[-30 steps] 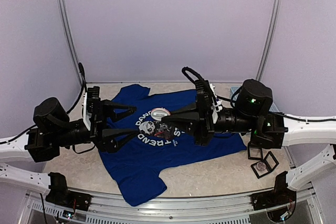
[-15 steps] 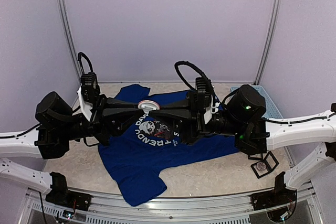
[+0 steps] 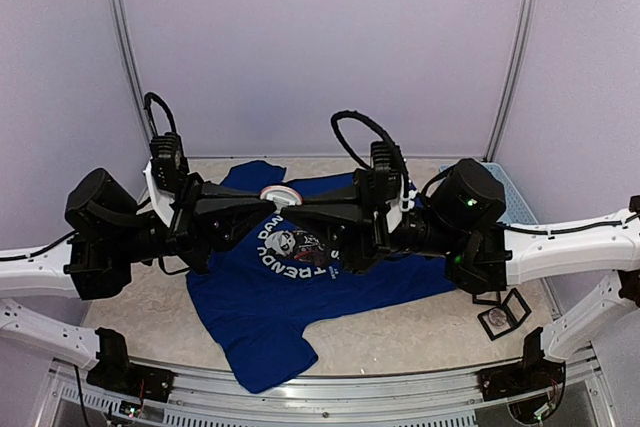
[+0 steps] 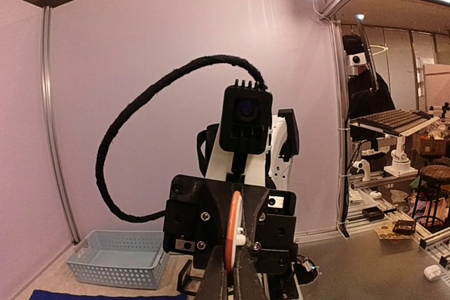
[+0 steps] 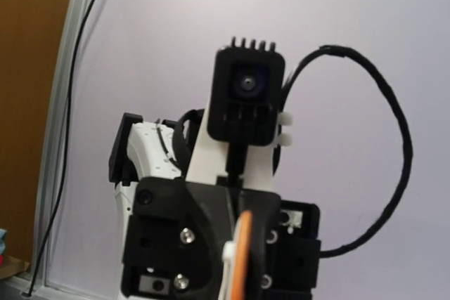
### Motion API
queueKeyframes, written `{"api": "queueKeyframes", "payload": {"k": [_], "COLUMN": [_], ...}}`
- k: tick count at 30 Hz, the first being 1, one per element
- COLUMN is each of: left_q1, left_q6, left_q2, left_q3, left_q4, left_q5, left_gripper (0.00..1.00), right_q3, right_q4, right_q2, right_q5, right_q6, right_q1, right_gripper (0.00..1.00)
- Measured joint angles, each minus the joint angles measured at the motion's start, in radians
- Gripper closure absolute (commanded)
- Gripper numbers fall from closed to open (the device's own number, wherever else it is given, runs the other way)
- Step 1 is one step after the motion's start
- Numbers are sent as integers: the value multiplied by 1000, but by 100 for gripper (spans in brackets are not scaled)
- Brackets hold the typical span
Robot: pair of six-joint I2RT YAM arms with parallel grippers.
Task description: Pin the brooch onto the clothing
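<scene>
Blue T-shirt [image 3: 262, 299] lies spread beneath the round brooch [image 3: 281, 194], which the left gripper [image 3: 263, 203] and right gripper [image 3: 299, 209] both clamp tight from opposite sides.

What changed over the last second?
Left gripper rose, swung inward and closed on the brooch. Right gripper carried the brooch up and leftward to meet it. Unchanged: right gripper's grip, T-shirt lying on the table, light-blue basket.

The speckled table [image 3: 400, 332] bears the T-shirt [image 3: 260, 317] beneath the right gripper [image 3: 293, 209], with the basket [image 3: 515, 202] and small frames [image 3: 500, 309] well off to its right.
</scene>
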Motion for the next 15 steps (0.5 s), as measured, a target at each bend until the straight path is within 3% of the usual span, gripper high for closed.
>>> {"api": "queueKeyframes", "payload": {"k": [2,3,7,8,12,15], "left_q1": [0,0,-5,-7,-7,-7], "left_q6": [8,11,18,22,49,82], "left_q2": [0,0,-11,-11,-11,-6], "left_q3": [0,0,7,18,114,212], "left_q4": [-1,-2,-51,-82,-283,-454], "left_q5": [0,0,-31,-50,-155,-221], "left_gripper": [100,100,100,100,100,100], "right_q3": [1,1,10,13,78,181], "right_q4": [-2,-2,-64,-113,-421,-650], "right_q2": [0,0,-11,-22,-109,-166], "right_q5": [0,0,13,18,-7,-8], "right_q6": [2,3,-3,-8,-26,-34], "right_q1": [0,0,-3,-10,-74,-141], "right_gripper": [100,95,17,9,7,18]}}
